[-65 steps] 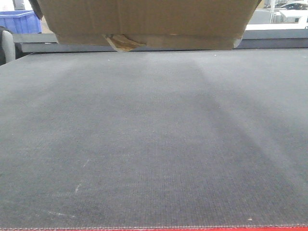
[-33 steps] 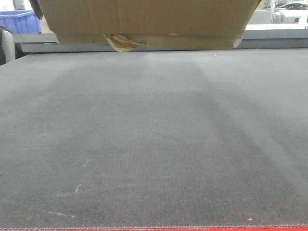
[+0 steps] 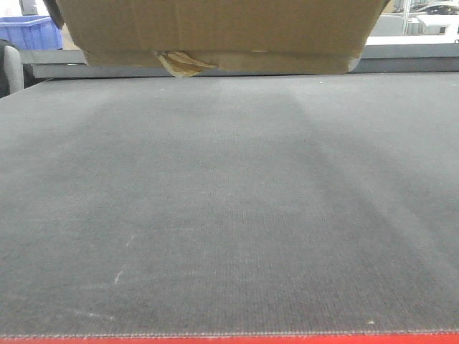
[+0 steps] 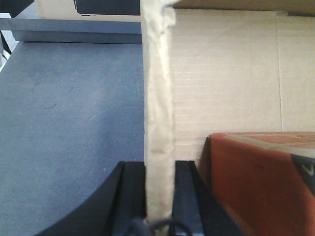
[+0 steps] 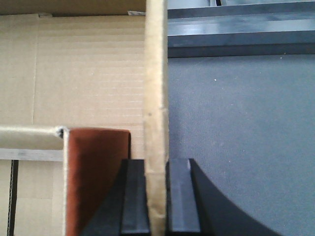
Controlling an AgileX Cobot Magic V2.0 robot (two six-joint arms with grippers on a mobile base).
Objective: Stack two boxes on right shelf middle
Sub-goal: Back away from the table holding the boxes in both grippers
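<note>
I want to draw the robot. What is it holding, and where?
The large brown cardboard box: the left gripper pinches its left wall, the right gripper its right wall.

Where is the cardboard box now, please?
The box fills the front view's top, over the grey mat, side walls clamped by the left gripper and right gripper.

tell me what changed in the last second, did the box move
Barely anything. The red edge at the bottom of the front view shows slightly more, and the scratches on the grey surface sit a touch higher, likely a small view shift. The box and its tape scrap stayed put up top. The left gripper and right gripper each clamp a box wall.
</note>
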